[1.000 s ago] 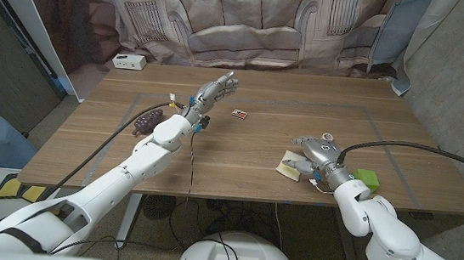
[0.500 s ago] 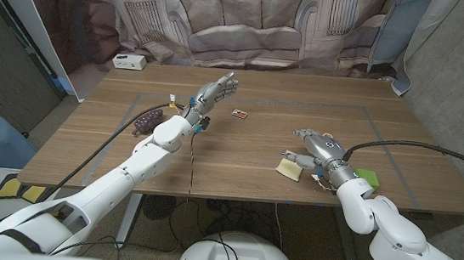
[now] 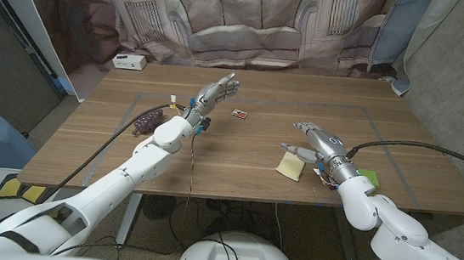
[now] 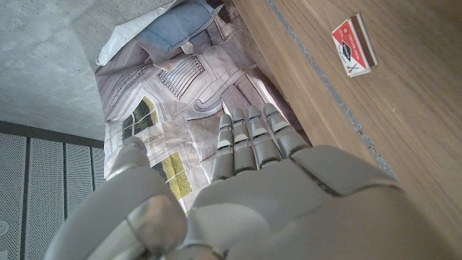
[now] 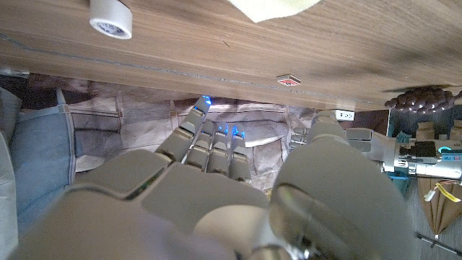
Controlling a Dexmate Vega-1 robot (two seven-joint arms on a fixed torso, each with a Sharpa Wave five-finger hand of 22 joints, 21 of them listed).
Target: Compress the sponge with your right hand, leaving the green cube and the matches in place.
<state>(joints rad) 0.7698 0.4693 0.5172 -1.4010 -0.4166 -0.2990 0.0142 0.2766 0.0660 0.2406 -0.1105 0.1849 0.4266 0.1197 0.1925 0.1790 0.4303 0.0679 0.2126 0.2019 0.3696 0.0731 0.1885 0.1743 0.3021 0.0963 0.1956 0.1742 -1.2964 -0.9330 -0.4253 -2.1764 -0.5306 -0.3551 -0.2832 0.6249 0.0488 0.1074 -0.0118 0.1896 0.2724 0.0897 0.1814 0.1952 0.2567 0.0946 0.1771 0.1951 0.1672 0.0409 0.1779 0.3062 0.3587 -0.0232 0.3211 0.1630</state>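
Observation:
The yellow sponge (image 3: 290,164) lies free on the wooden table (image 3: 246,157); its edge also shows in the right wrist view (image 5: 274,6). My right hand (image 3: 316,142) hovers just behind it with fingers spread, holding nothing; its palm fills the right wrist view (image 5: 216,188). The green cube (image 3: 370,177) sits right of the sponge, partly hidden behind my right wrist. The red matchbox (image 3: 238,113) (image 4: 354,45) (image 5: 289,79) lies near the table's middle. My left hand (image 3: 216,92) (image 4: 274,188) is raised over the table left of the matchbox, fingers straight, empty.
A purple bunch of grapes (image 3: 147,122) (image 5: 411,99) lies at the left beside my left forearm. A white box (image 3: 128,61) stands at the far left corner. A small white roll (image 5: 112,14) lies close to my right hand. A printed curtain hangs behind the table.
My right hand has lifted off the sponge, opened its fingers and moved a little farther back. The sponge now lies uncovered. My left hand has not moved.

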